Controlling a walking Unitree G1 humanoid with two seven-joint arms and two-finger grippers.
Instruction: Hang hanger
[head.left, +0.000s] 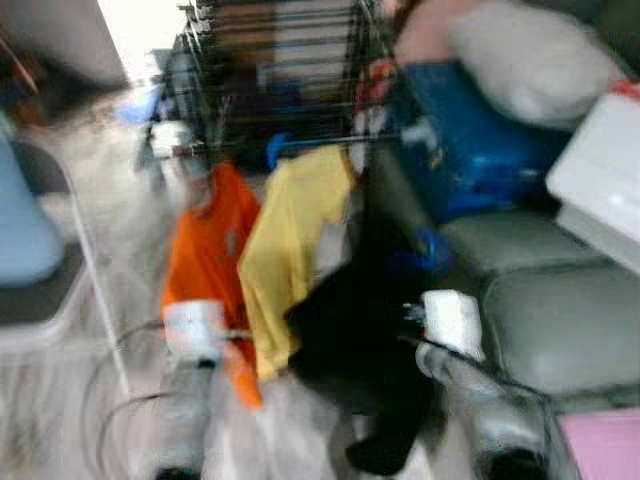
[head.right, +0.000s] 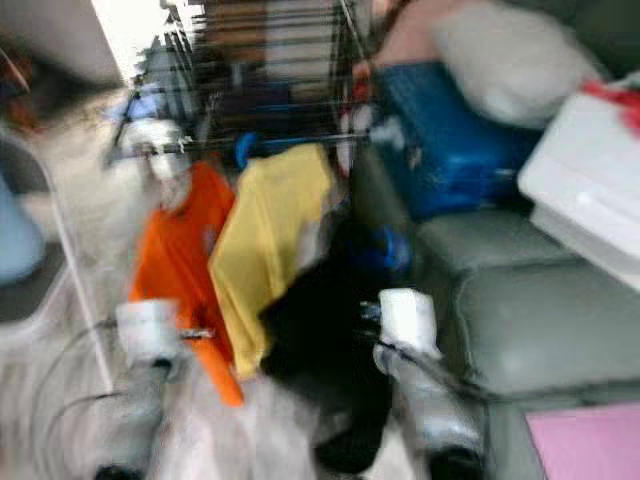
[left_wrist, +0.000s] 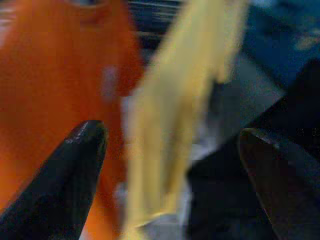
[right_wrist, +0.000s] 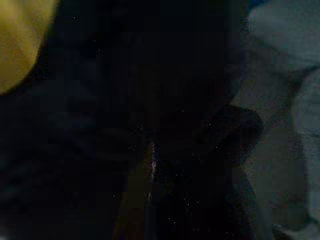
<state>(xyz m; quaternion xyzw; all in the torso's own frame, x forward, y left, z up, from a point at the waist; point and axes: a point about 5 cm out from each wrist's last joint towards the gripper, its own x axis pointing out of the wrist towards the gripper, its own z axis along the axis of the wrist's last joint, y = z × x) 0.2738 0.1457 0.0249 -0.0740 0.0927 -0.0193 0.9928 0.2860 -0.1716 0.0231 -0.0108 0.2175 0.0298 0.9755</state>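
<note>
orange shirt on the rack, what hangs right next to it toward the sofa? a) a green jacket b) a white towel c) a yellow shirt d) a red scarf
c, since a yellow shirt hangs beside the orange shirt on the drying rack, between it and the grey sofa.

Two blurred silver metal arms end in boxy white wrist housings trailing thin dark cables, and the left gripper shows two long, glossy black, round-tipped fingers.
</note>
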